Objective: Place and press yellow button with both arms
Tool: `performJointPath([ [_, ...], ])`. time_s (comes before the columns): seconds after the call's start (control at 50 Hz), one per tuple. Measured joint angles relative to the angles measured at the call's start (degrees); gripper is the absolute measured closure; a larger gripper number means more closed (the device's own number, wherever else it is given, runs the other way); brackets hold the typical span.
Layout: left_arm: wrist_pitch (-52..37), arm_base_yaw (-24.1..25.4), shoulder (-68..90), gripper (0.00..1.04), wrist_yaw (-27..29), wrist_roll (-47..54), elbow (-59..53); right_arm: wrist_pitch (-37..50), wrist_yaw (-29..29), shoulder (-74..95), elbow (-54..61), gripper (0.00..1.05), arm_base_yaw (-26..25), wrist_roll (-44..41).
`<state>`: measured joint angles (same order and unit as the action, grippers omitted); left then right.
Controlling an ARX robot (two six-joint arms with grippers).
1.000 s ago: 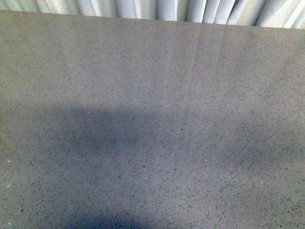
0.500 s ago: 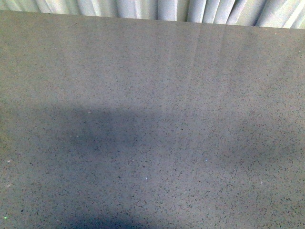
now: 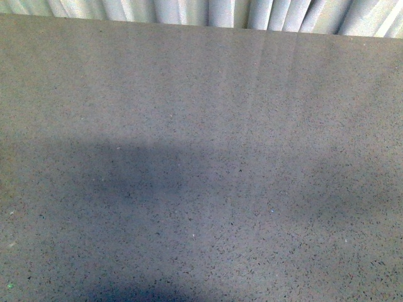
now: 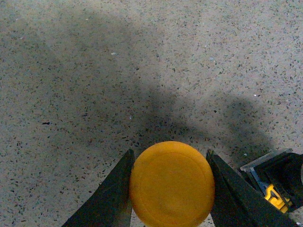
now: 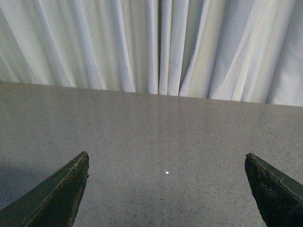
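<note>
**Yellow button [image 4: 171, 183] gripped by the left arm above a speckled table**

Left wrist view: the round orange-yellow cap of the yellow button sits between the two dark fingers of the left gripper [image 4: 170, 156]. One finger [image 4: 113, 194] lies against one side of the cap and the other finger [image 4: 232, 189] against the opposite side, so the jaws are closed onto it. Just past the second finger shows a black part with a grey metal edge and a small yellow tab [image 4: 274, 196]; whether it joins the cap is hidden by the finger. A broad shadow [image 4: 156, 109] falls on the grey speckled table [image 4: 71, 71] beyond the cap. Whether the button rests on the surface or is held clear of it cannot be told.

Right wrist view: the right gripper [image 5: 166, 156] has its two dark fingertips set wide apart with nothing between them. Between the tips lies bare table with one small white speck [image 5: 168, 172], and behind the far edge hangs a pleated white curtain [image 5: 156, 47].

Front view: only the table, crossed by soft shadows, and the curtain along the far edge appear; neither arm nor the button shows.
</note>
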<state>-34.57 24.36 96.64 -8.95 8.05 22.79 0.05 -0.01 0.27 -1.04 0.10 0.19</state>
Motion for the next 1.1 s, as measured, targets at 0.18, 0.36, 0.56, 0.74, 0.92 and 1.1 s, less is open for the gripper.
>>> performJointPath([
  [0.18,2.32,0.48,-3.21,0.69,-0.52,0.5,-0.09,0.0,0.0,0.0,0.0,0.09,0.0,0.0],
  [0.36,9.2,1.16,-12.83,0.69,-1.51,1.18,5.68,0.0,0.0,0.0,0.0,0.09,0.0,0.0],
  [0.56,13.29,-11.54,-19.93,0.7,0.59,-1.16,8.24,0.0,0.0,0.0,0.0,0.09,0.0,0.0],
  [0.74,10.01,-31.45,-17.25,0.7,7.52,-6.64,8.02,0.0,0.0,0.0,0.0,0.09,0.0,0.02],
  [0.92,5.16,-47.34,-8.87,0.7,12.57,-11.23,8.02,0.0,0.0,0.0,0.0,0.09,0.0,0.0],
  [1.1,1.79,-56.54,0.22,0.7,14.21,-14.03,8.07,0.0,0.02,0.0,0.0,0.09,0.0,0.0],
])
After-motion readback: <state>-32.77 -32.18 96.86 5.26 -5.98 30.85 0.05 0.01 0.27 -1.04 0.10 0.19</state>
